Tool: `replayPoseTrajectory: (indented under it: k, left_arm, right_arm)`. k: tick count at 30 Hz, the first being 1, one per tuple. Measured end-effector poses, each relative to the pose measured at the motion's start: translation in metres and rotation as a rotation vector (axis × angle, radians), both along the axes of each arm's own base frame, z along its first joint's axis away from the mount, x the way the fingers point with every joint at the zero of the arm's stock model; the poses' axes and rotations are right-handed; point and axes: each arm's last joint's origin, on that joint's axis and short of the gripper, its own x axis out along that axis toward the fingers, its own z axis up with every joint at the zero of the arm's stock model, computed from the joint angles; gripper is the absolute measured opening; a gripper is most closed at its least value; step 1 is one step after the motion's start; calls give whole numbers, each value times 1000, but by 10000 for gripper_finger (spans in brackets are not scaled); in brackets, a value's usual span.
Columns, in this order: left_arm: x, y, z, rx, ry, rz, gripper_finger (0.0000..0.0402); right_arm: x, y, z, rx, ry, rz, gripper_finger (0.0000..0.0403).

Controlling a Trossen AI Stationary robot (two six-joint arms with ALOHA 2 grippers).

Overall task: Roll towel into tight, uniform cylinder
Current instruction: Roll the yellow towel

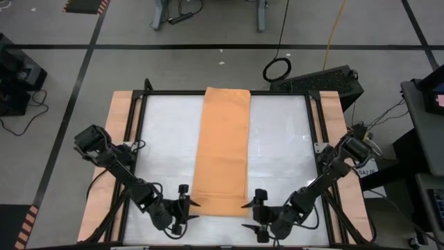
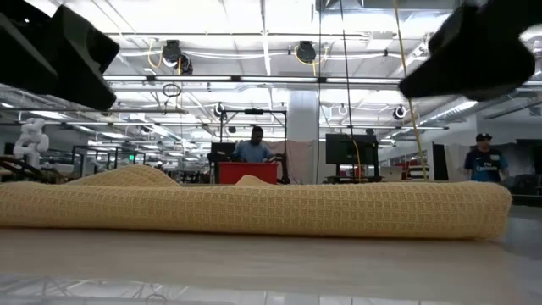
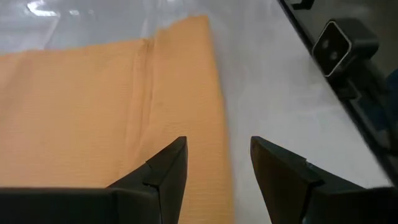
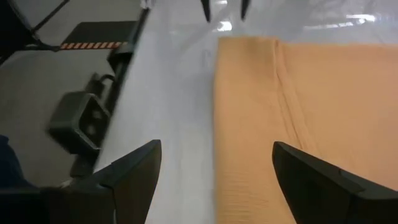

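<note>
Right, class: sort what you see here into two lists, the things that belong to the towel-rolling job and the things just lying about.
Part of the job:
- towel, folded into a long strip on the table
- left end effector, open at the strip's near left corner
- right end effector, open at its near right corner

Just lying about:
- black cable coil on the floor
- keyboard beyond the table

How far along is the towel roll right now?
Done: the towel lies folded into a long flat strip down the table. In hand: the left gripper and right gripper, both open, flank its near end without holding it. Left: the whole roll; no cylinder shows.
</note>
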Motion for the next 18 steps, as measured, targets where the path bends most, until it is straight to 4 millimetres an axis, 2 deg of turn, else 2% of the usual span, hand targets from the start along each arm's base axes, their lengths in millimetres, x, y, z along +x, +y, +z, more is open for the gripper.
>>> replayPoseTrajectory:
  k: [4, 8, 13, 18]
  left_arm:
    - [-1, -2, -6, 60, -3, -8, 193]
    - [-3, -5, -13, 74, 8, -9, 228]
    - [-6, -10, -22, 115, 14, -23, 264]
    - [-9, -16, -32, 147, 24, -73, 259]
  right_arm:
    - [5, -2, -20, 24, 36, -51, 298]
    - [11, 2, -35, 28, 10, -59, 297]
    - [12, 5, -43, 23, -9, -53, 297]
    - [8, 8, -44, -42, -22, -62, 297]
